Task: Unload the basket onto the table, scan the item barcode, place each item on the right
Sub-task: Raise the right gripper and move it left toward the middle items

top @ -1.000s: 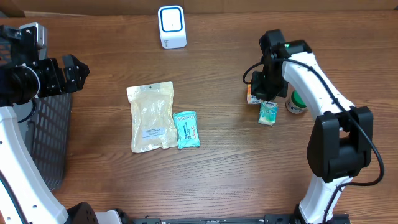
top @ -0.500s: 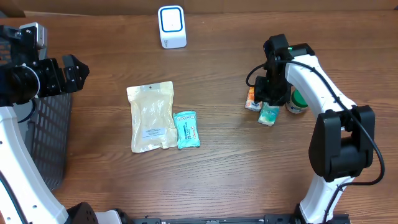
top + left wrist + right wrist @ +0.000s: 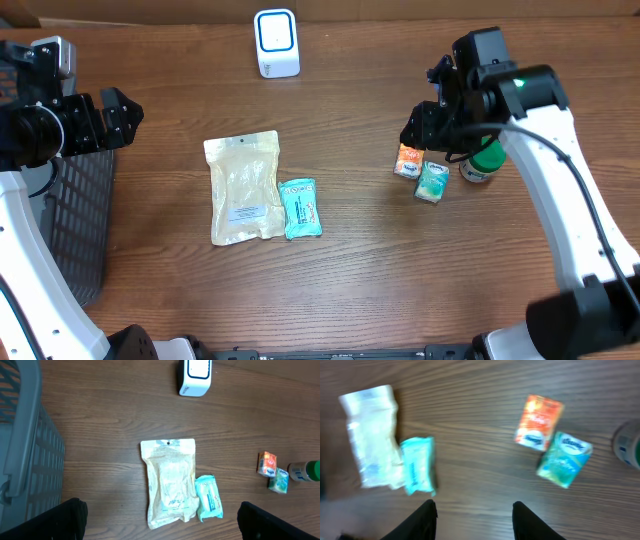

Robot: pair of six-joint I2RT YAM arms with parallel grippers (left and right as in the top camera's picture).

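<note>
The white and blue scanner [image 3: 276, 42] stands at the back of the table. A cream pouch [image 3: 244, 187] and a teal packet [image 3: 300, 208] lie side by side in the middle. A small orange box [image 3: 408, 160] and a small green box [image 3: 432, 181] lie to the right. My right gripper [image 3: 428, 126] hovers high above the table, open, with nothing between its fingers [image 3: 422, 520]. At the far left my left gripper [image 3: 110, 118] is wide open and empty, well away from all the items.
A green-capped bottle [image 3: 480, 163] lies just right of the small boxes, under the right arm. A dark mesh basket [image 3: 70, 220] fills the left edge of the table below the left arm.
My right gripper has opened and risen away from the orange and green boxes, which stay on the table. The left arm has not moved.
</note>
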